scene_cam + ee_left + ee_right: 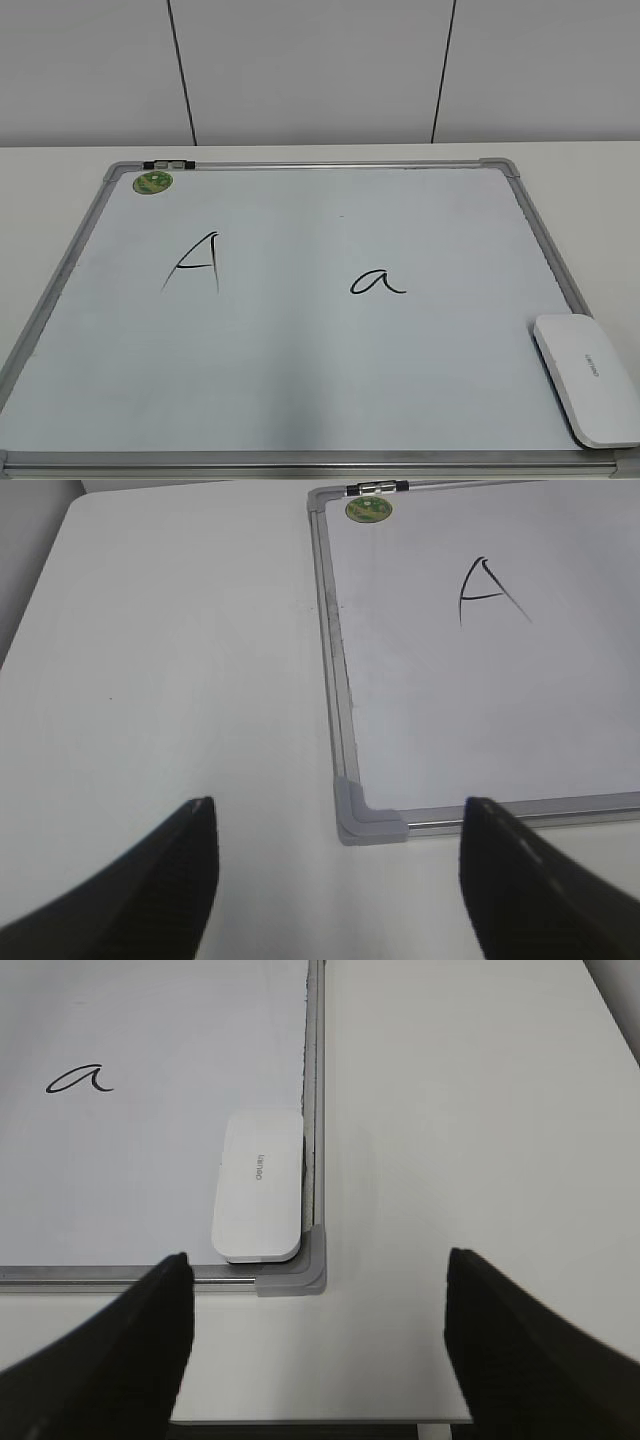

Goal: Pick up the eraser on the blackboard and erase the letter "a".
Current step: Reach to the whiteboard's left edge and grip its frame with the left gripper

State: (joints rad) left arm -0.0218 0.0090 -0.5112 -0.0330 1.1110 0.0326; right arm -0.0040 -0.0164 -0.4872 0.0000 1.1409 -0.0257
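Note:
The blackboard (300, 380) is a white board with a silver frame lying flat on the table. The small cursive letter "a" (377, 283) is right of its middle; it also shows in the right wrist view (80, 1081). The white eraser (590, 378) lies flat in the board's near right corner, also in the right wrist view (260, 1185). My right gripper (318, 1270) is open and empty, just off the board's near right corner, short of the eraser. My left gripper (338, 815) is open and empty near the board's near left corner (365, 818). Neither gripper shows in the exterior view.
A capital "A" (196, 262) is written left of the middle, also in the left wrist view (490, 590). A round green sticker (154, 182) sits at the far left corner. The white table (470, 1140) extends right of the board; its near edge (330, 1421) is close below my right gripper.

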